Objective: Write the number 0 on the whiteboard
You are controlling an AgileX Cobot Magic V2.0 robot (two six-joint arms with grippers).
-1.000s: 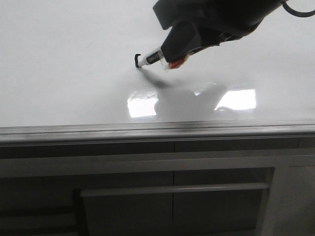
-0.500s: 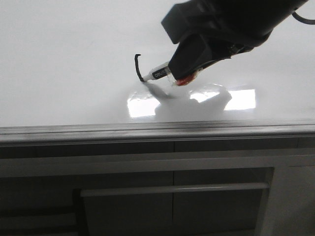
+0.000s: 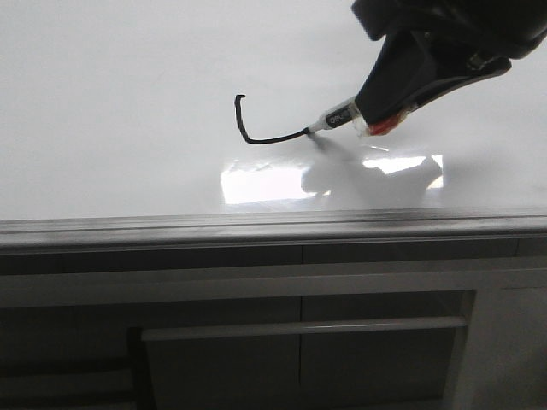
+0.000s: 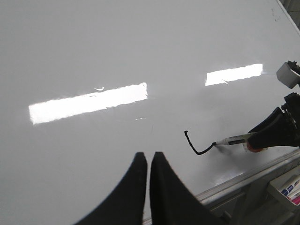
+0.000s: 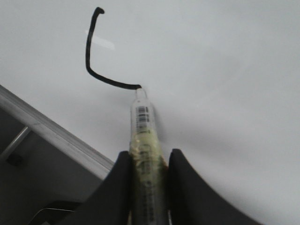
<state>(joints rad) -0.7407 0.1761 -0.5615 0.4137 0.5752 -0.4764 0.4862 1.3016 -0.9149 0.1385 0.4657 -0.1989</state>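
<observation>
Robot test bench, probably a laboratory: a glossy whiteboard with a metal edge strip lies flat over a dark grey cabinet front, reflecting rectangular ceiling lights.

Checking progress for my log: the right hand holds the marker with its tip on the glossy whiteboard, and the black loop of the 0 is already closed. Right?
Not quite: the black marker stroke is an open L-shaped curve, as the right wrist view shows. The right hand does hold the marker, tip on the glossy white whiteboard.
</observation>
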